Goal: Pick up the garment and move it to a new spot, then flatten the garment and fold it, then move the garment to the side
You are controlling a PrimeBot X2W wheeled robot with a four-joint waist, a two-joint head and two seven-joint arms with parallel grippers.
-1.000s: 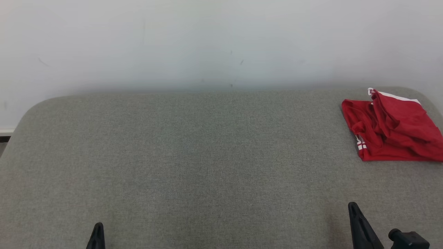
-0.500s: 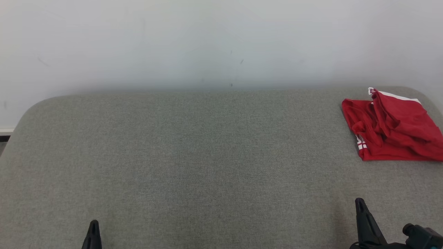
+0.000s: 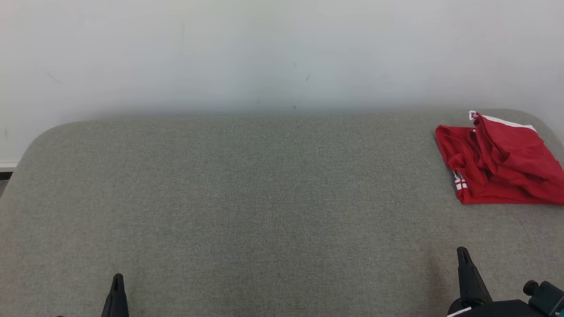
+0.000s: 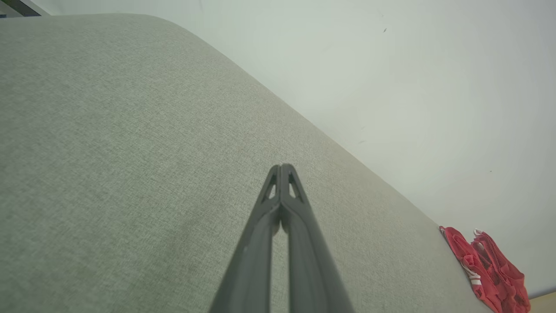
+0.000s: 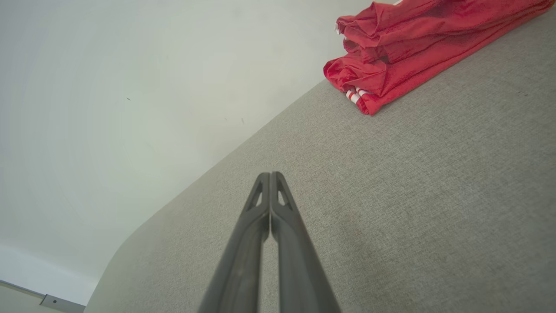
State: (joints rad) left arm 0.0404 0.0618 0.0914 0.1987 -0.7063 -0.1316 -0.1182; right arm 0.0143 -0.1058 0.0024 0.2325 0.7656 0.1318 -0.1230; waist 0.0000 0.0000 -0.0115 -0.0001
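left gripper [image 4: 281,166]: fingers pressed together, empty, low over grey fabric surface [image 3: 264,198] | right gripper [image 5: 270,174]: fingers together, empty | garment [image 3: 500,163]: red, folded, ahead of right gripper and slightly to its right, well apart; far right of left gripper

text: none can be read in any of the three views.
garment [image 3: 500,163]: red cloth with short white stripes [image 3: 460,185] at its near-left corner and a white band [image 3: 506,123] along its far edge. This is plain trim, and no letters, numbers or logo can be made out on it.
wall [image 3: 282,44]: a few small dark specks [image 3: 307,78] well left of the garment, too small to read as any sign.
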